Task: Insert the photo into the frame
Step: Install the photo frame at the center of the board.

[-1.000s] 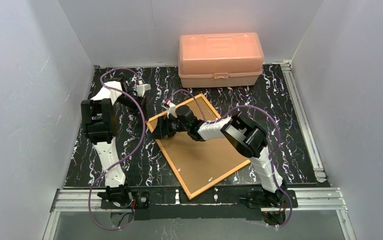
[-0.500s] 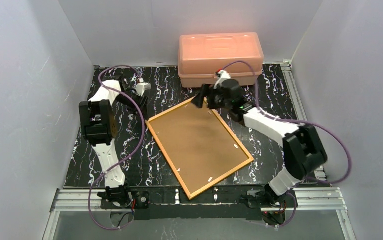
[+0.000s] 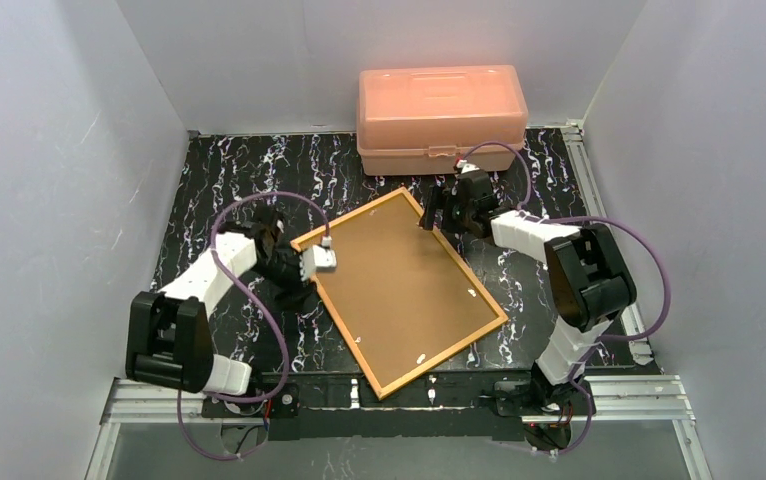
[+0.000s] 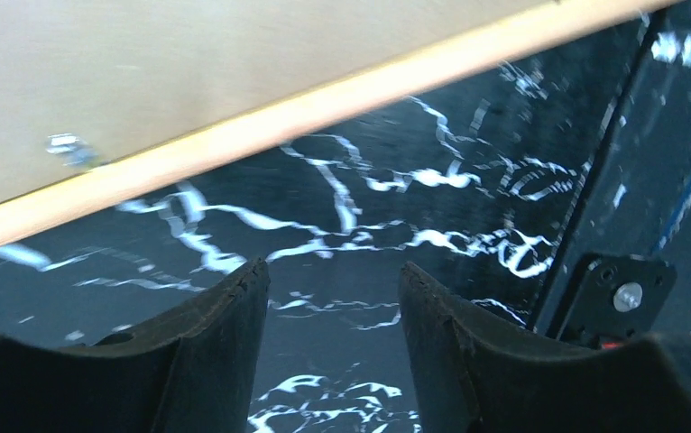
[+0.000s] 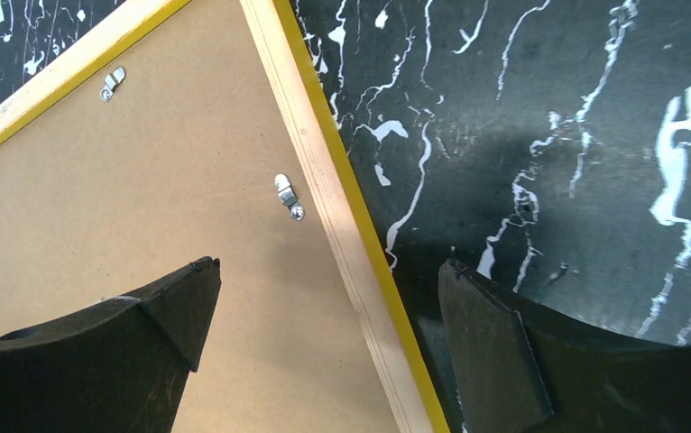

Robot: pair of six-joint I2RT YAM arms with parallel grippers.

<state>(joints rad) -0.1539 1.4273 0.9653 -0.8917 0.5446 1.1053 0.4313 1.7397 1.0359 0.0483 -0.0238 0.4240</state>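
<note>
Yellow-edged rectangular picture frame [image 3: 399, 290] lies fibreboard-back-up, skewed on the black marbled bench [image 3: 229, 170]. The right claw [image 5: 328, 271] is wide open, straddling its far right edge; the left claw [image 4: 333, 271] is open too, just off the left edge.

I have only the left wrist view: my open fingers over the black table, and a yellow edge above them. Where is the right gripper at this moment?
Observer: The right gripper is open at the frame's far right side. One finger is over the brown back, the other over the table.
Operator: Is the photo anywhere near?
Observer: No view shows the photo. Only a closed pink box stands behind the frame.
Operator: Which part of the frame am I beside?
Observer: In the top view, the left gripper is at its left edge, near the left corner.
</note>
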